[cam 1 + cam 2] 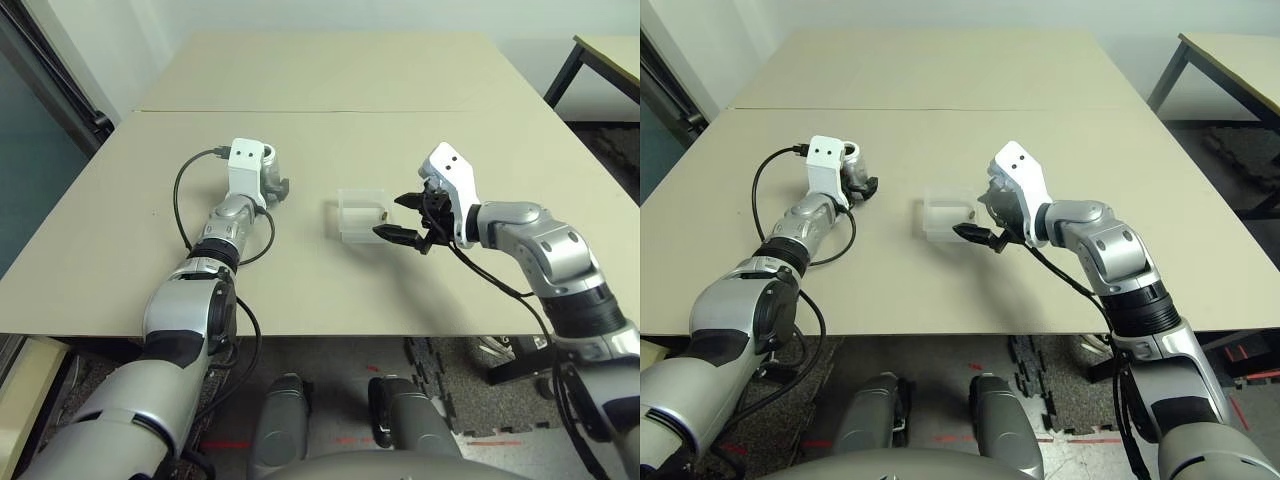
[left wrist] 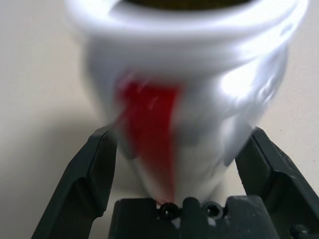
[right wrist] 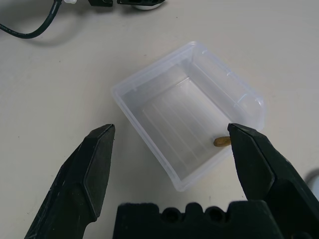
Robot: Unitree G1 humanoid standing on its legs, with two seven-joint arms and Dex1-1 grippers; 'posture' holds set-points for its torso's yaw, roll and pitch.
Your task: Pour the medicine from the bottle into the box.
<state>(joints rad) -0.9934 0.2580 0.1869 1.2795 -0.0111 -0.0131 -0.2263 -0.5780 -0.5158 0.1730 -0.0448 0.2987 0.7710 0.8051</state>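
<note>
- Bottle (image 2: 204,119) nearest the lens: mouth up, no cap on, approx. upright on the bench (image 1: 300,290), off to the left of the box (image 3: 146,138).
- L pincer (image 2: 182,132): fingers wide apart, one each side of the bottle; no firm grip evident. Light contact, if any: can't tell.
- R pincer (image 3: 172,127): wide open, holding nothing, poised by the box's right side; one finger overlaps the box corner in the wrist view.
- Pill (image 3: 222,141), brown, qty 1, lies inside the box near a wall. Pour judged done; step in hand reads as release & withdrawal of L.
- Rec. for L: confirm bottle is steady, then back off straight along the fingers, slow, both sides equally clear. No twist or lift until past the bottle; a brushed side could tip it, esp. w/ open mouth.
- Rec. for R: raise before swinging away, so the fingertip doesn't catch the rim. Box looks light, prob. slides easily.
- L cable: watch for snags on exit.
</note>
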